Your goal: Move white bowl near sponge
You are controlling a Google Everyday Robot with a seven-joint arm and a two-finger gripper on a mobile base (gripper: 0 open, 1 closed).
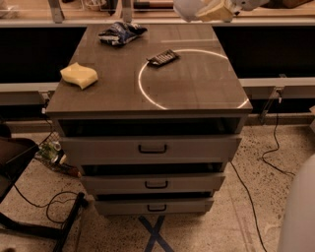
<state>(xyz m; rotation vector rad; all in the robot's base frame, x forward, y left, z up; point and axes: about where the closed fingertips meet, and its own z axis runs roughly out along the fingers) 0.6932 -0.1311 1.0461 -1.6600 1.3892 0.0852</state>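
The white bowl point(186, 9) hangs in the air at the top edge of the view, above the back right part of the cabinet top point(197, 83). My gripper point(212, 11) reaches in from the top right and is shut on the bowl's rim, with one tan finger pad showing. The pale yellow sponge point(78, 75) lies on the left side of the cabinet top, far to the left of the bowl and nearer to me.
A dark blue-and-white snack bag point(121, 33) lies at the back left. A small dark bar point(162, 57) lies mid-top on a bright ring of light. The cabinet's three drawers point(152, 147) stand slightly open. Cables and a chair base point(29, 216) are on the floor at the left.
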